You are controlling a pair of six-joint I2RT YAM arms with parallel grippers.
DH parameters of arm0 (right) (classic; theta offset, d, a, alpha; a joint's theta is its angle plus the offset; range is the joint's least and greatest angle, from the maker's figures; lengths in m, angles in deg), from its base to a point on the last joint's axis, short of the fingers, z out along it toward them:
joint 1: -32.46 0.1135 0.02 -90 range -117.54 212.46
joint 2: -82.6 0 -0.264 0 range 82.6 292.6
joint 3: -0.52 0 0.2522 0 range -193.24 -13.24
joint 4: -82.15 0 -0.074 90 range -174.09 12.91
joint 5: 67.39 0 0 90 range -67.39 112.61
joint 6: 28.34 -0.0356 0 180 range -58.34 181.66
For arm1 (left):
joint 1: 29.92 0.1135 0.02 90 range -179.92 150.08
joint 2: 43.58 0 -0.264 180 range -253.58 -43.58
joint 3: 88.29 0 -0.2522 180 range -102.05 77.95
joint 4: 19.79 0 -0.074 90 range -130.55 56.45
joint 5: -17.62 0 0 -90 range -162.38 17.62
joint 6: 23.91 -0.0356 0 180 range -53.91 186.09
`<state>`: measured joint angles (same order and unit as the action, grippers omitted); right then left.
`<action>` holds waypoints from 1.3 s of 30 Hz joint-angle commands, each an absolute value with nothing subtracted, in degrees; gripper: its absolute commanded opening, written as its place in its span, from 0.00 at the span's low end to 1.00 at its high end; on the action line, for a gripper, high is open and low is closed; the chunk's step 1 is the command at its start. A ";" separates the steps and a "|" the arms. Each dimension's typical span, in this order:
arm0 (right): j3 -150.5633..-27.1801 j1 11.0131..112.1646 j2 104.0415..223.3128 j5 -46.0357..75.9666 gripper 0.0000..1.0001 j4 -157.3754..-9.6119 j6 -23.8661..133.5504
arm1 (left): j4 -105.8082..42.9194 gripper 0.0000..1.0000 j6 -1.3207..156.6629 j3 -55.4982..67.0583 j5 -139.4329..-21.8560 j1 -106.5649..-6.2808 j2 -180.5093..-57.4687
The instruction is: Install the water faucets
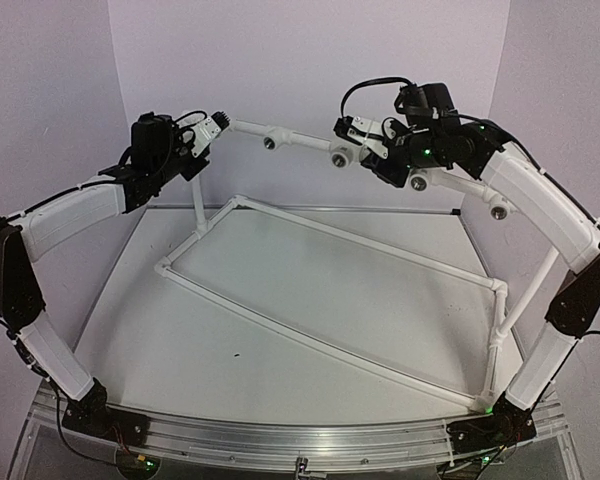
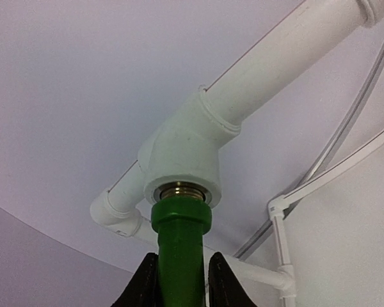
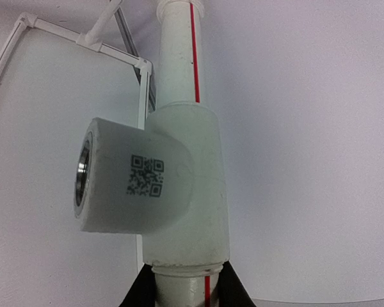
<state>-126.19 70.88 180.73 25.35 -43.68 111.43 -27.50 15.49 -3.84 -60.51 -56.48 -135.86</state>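
In the left wrist view a green water faucet [image 2: 180, 249] stands upright between my left gripper's [image 2: 181, 284] black fingers [image 2: 144, 284], which are shut on its body. Its threaded metal end sits inside the socket of a white tee fitting [image 2: 179, 150] on the raised pipe. From above, the left gripper [image 1: 202, 135] is at the left end of that pipe [image 1: 300, 140], and the faucet is hidden there. My right gripper [image 1: 375, 150] is shut on the same pipe [image 3: 182, 291], just below a tee fitting [image 3: 173, 185] that bears a QR code and has an empty metal socket.
A white pipe frame [image 1: 320, 290] lies on the table, with upright posts at the left [image 1: 197, 200] and right [image 1: 520, 300] carrying the raised pipe. More tee fittings with open sockets sit along it [image 1: 270, 141] [image 1: 498, 211]. The walls stand close behind.
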 commanded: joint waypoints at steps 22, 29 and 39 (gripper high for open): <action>-123.47 75.62 175.85 13.18 0.00 -33.54 110.06 | -0.74 0.20 -28.86 8.09 -57.04 -59.81 -137.71; -123.59 75.62 175.91 13.52 0.00 -33.54 109.54 | -1.05 0.53 -27.24 7.67 -55.13 -59.80 -136.89; -123.55 75.63 176.17 13.90 0.00 -33.81 108.48 | -2.46 0.99 -25.14 8.83 -54.01 -60.09 -133.72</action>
<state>-124.57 71.01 179.74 25.00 -45.02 111.76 -1.30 -26.58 7.64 -52.42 -58.93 -136.76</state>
